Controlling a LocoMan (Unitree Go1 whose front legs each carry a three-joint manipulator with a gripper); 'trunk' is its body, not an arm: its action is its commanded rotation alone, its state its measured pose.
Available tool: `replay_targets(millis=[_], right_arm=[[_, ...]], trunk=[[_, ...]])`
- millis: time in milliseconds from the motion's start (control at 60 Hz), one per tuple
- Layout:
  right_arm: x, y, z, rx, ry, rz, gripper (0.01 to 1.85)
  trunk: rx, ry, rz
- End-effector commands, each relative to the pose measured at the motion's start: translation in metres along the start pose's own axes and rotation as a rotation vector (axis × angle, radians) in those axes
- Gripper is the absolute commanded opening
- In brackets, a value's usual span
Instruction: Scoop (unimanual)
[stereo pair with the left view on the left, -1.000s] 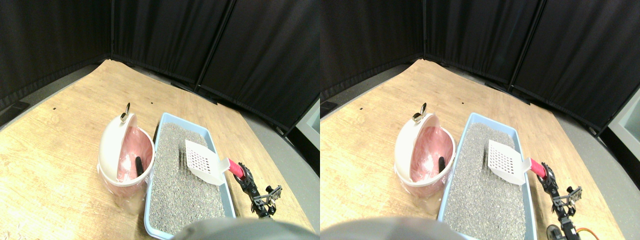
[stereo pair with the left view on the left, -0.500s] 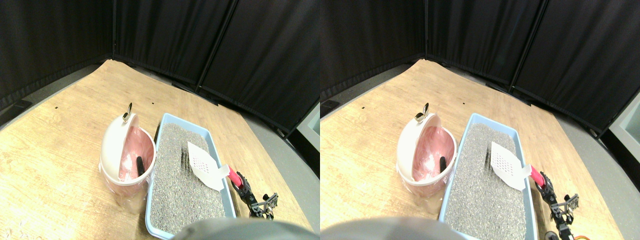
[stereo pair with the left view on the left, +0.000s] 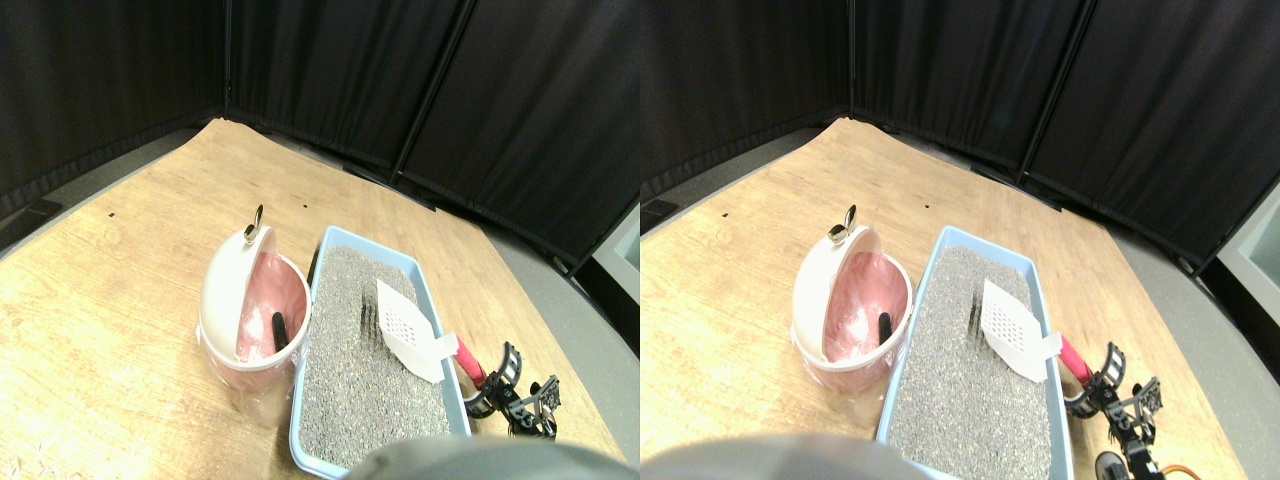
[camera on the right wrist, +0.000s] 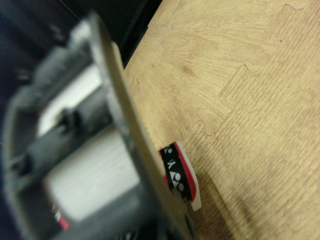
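Stereo pair view
- Landmark: the litter tray (stereo pair with the left view on the left: 295, 425) sits on the wood-pattern floor mat (stereo pair with the left view on the left: 120, 300), filled with grey litter (stereo pair with the left view on the left: 350, 380).
- Scoop: the white slotted scoop (stereo pair with the left view on the left: 405, 325) is in the tray's right half. Its head is tipped up on the litter, and its red handle (stereo pair with the left view on the left: 468, 360) sticks out over the tray's right rim. It looks propped there so the handle stays reachable from outside.
- Bin: a pink bin (stereo pair with the left view on the left: 262, 310) with its white lid swung open stands touching the tray's left rim. It is close, most likely so a loaded scoop has a short trip.
- In the bin: a dark piece (stereo pair with the left view on the left: 279, 330) already lies inside.
- Right gripper (stereo pair with the left view on the left: 510, 385): here it is, just outside the tray's right rim, at the outer end of the handle and low to the mat.
- Grip: I cannot tell whether it is clamped on the handle or let go.

Wrist view
- Jaw: a blurred dark frame fills one side of the picture, with pale padding behind it.
- Handle end: a red, black and white tip pokes out right beside the jaw, over the mat.
- Contact: I can't make it out, so this view does not settle the grip either.

Judgement
- Stage: the scoop carries nothing, so the scooping looks done and the scoop put back in the tray.
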Motion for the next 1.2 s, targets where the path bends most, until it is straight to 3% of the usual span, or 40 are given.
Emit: replay_targets(millis=[17, 133, 300, 333, 383, 433, 483, 700, 1200], right_arm=[[0.002, 0.008, 0.009, -0.003, -0.029, 0.044, 1.67], [-0.001, 0.009, 0.013, 0.004, -0.019, 0.061, 1.69], [-0.019, 0.016, 0.026, 0.017, -0.054, 0.096, 1.54], [-0.023, 0.017, 0.028, 0.024, -0.075, 0.105, 1.4], [-0.032, 0.017, 0.033, 0.016, -0.136, 0.121, 0.7], [-0.04, 0.017, 0.038, 0.014, -0.185, 0.141, 0.21], [-0.045, 0.017, 0.04, 0.007, -0.195, 0.15, 0.06], [-0.068, 0.008, 0.05, -0.033, -0.225, 0.221, 0.06], [-0.113, 0.01, 0.056, -0.09, -0.211, 0.269, 0.06]], trunk=[[-0.012, 0.0, 0.008], [-0.011, -0.001, 0.005], [-0.008, -0.001, 0.002], [-0.001, -0.002, -0.004], [0.003, -0.003, -0.009], [0.006, -0.002, -0.013], [0.012, -0.003, -0.02], [0.035, -0.001, -0.048], [0.082, -0.019, -0.094]])
